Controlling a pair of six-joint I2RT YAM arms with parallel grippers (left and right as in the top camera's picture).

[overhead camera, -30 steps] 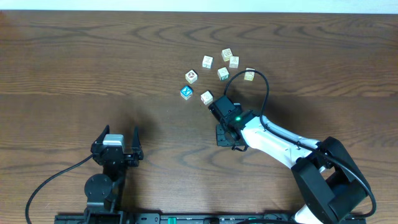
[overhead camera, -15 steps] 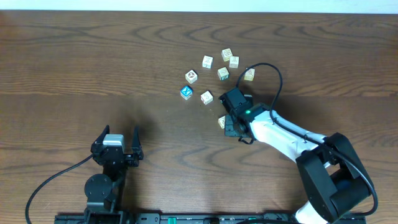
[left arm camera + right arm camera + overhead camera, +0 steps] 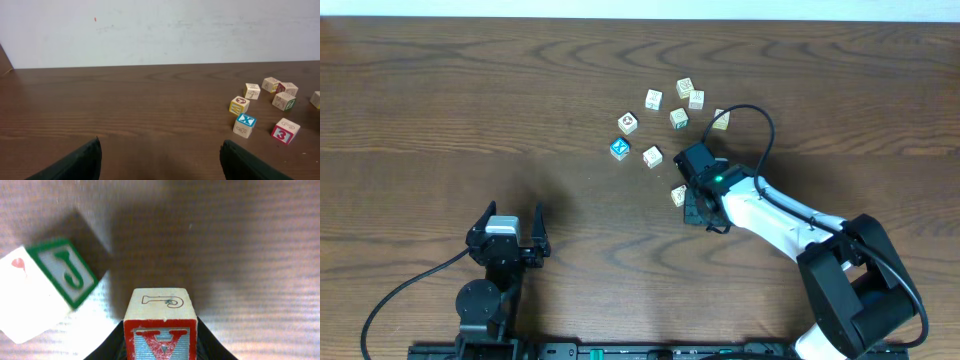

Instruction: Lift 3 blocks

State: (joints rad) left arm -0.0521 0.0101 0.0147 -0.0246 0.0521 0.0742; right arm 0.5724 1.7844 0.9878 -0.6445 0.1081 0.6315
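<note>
My right gripper (image 3: 161, 339) is shut on a wooden block (image 3: 160, 311) with a red-bordered letter A face and a pale face with an outline drawing. It is down at the table. Below and to the left lies a tilted block (image 3: 59, 280) with a green J. From overhead, the right gripper (image 3: 697, 207) covers the held block, and a pale block (image 3: 678, 195) lies just left of it. A block with a red face and white 3 (image 3: 285, 131) sits among the loose blocks. My left gripper (image 3: 160, 160) is open and empty, near the front edge (image 3: 510, 220).
Several more alphabet cubes lie scattered behind the right gripper, among them a blue X cube (image 3: 618, 148), a pale cube (image 3: 652, 155) and a cluster (image 3: 685, 95). The right arm's black cable (image 3: 760, 125) loops over the table. A white wall backs the table.
The right arm has swung to the right, uncovering the pale block beside its gripper. Over the last half second it barely moved. The left arm is still.
</note>
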